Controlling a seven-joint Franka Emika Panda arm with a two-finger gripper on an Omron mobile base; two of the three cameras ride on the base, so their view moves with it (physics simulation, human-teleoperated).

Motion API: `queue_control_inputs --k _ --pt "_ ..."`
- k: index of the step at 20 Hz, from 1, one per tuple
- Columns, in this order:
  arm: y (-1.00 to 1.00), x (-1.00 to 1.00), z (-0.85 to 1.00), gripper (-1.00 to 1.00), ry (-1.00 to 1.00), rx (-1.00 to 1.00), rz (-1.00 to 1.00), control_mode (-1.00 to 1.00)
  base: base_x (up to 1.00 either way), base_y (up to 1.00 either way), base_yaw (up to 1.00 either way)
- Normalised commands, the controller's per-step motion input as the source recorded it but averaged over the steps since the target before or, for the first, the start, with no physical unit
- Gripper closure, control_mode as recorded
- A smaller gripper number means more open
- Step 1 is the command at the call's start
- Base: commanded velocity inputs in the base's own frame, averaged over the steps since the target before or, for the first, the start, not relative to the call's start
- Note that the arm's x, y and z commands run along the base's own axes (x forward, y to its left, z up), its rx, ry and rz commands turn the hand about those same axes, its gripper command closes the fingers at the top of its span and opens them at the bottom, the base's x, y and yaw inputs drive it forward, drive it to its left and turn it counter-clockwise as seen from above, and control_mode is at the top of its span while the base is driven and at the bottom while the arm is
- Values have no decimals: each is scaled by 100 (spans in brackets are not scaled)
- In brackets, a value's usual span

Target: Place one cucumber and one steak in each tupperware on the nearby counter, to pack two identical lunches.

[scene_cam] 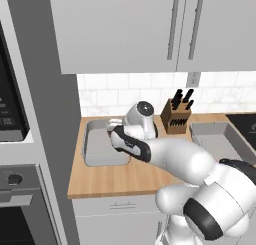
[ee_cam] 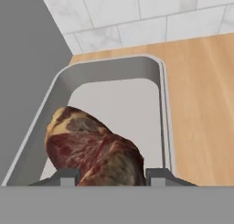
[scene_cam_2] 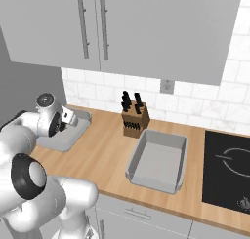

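The hand (scene_cam: 111,131) is plainly in sight in the left base view, at the middle left of the frame over a grey tupperware (scene_cam: 92,154). In the hand view, the two dark finger tips (ee_cam: 67,175) only just stick out above a grey band, so little of them shows. They sit on either side of a steak (ee_cam: 93,150) and hold it, part way open around it. The steak is dark brown-red and lumpy, with a pale yellow patch at its upper left end. It fills the lower left of the hand view, inside the rim of the tupperware. If the steak touches the tray floor, I cannot tell. A second grey tupperware (scene_cam_2: 158,160) lies on the wooden worktop (scene_cam_2: 105,155) in the middle of the right base view, just below a knife block (scene_cam_2: 134,120).
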Motion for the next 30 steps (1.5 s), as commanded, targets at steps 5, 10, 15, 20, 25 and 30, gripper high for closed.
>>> queue_control_inputs --k 5,10,15,20,25,30 --pt "20 45 -10 -100 0 0 0 -100 0 0 0" --pt "22 51 -19 -100 0 0 0 -100 0 0 0" --pt "0 -10 15 -100 -5 0 0 -100 0 0 0" --pt "-9 -95 96 -100 -8 0 0 -100 0 0 0" --pt "-50 -100 96 -100 -2 1 0 -100 0 0 0" --pt "-59 -100 76 -100 5 1 0 -100 0 0 0"
